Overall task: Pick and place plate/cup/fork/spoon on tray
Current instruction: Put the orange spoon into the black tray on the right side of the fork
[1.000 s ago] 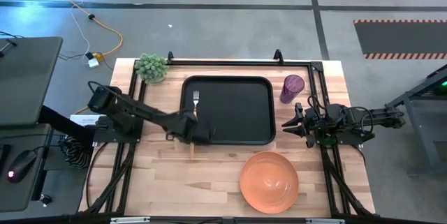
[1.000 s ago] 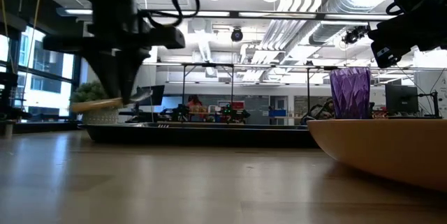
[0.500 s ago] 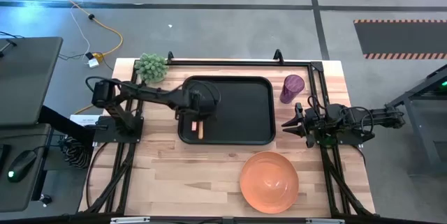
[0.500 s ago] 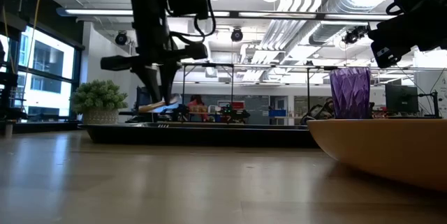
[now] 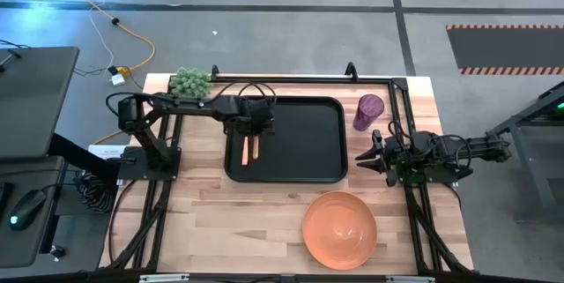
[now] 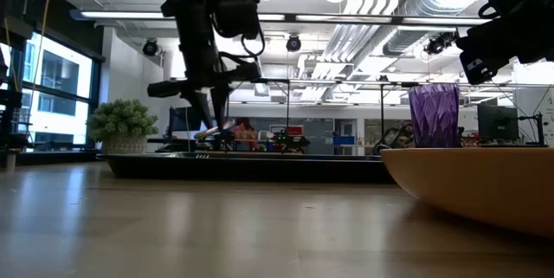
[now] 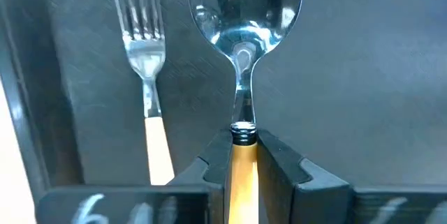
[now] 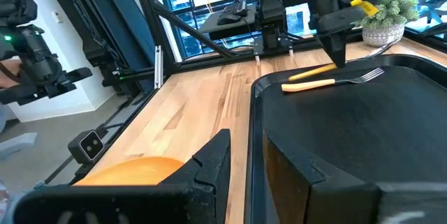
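Note:
The black tray (image 5: 308,142) lies at the middle far side of the table. The fork (image 7: 147,56) lies on the tray near its left rim, tines toward the far edge. My left gripper (image 5: 256,122) is low over the tray's left part, shut on the spoon (image 7: 244,15), which runs parallel to the fork on its right. The orange plate (image 5: 340,228) rests on the table near the front edge. The purple cup (image 5: 368,111) stands upright on the table right of the tray. My right gripper (image 5: 363,157) is open and empty beside the tray's right rim. My left gripper pinches the spoon's yellow-orange handle (image 7: 242,165) between its two fingers, at the end next to the metal neck. The fingers come from above and lie across the spoon. The spoon is nearly level, low over the tray (image 8: 311,72); whether it touches the tray I cannot tell.
A small potted plant (image 5: 190,83) stands at the table's far left corner. A black frame (image 5: 352,76) runs along the far and right sides of the table. Bare wood lies left of the plate, along the front.
My left gripper has carried the spoon from over the tray's near left rim toward the far edge, turning as it went, and has brought it beside the fork. It stays shut on the spoon. The fork, plate and cup have not moved.

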